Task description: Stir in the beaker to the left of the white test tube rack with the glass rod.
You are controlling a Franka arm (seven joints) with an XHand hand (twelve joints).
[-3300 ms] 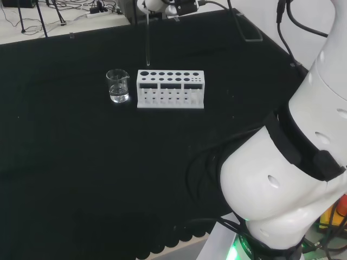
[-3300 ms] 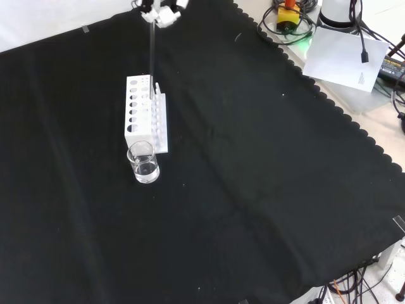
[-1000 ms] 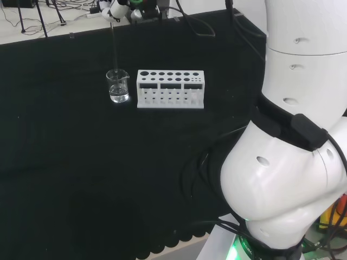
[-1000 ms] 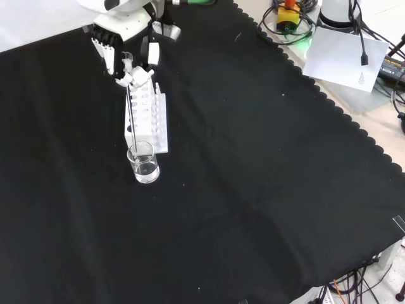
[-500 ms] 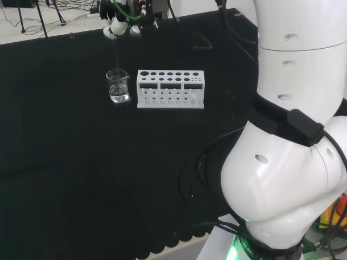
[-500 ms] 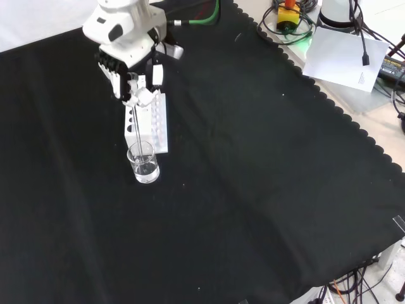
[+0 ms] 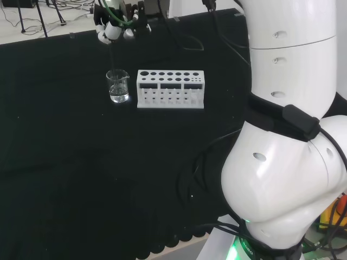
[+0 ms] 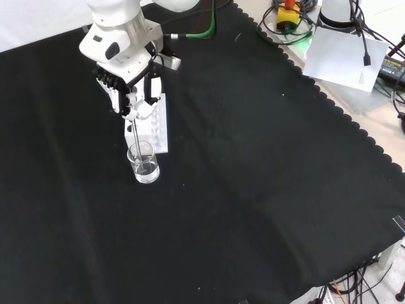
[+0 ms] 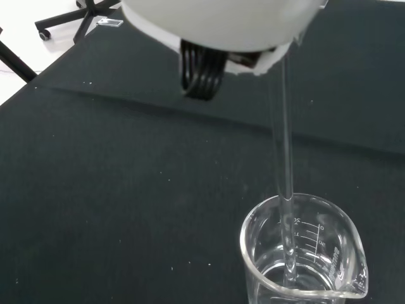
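Observation:
A small glass beaker with clear liquid stands on the black cloth, left of the white test tube rack in the head view. In the front view the rack lies just beyond the beaker. My hand hangs above the beaker, its fingers curled round the top of a thin glass rod. The rod hangs upright and its lower end dips inside the beaker, in the liquid.
The arm's large white links stand at the right of the head view. A sheet of paper and cables lie off the cloth's far right corner in the front view. Chair legs show beyond the cloth's edge.
The hand has carried the rod from over the rack's end to the beaker and come down. Half a second ago the rod's tip was already inside the beaker; now it sits deeper.

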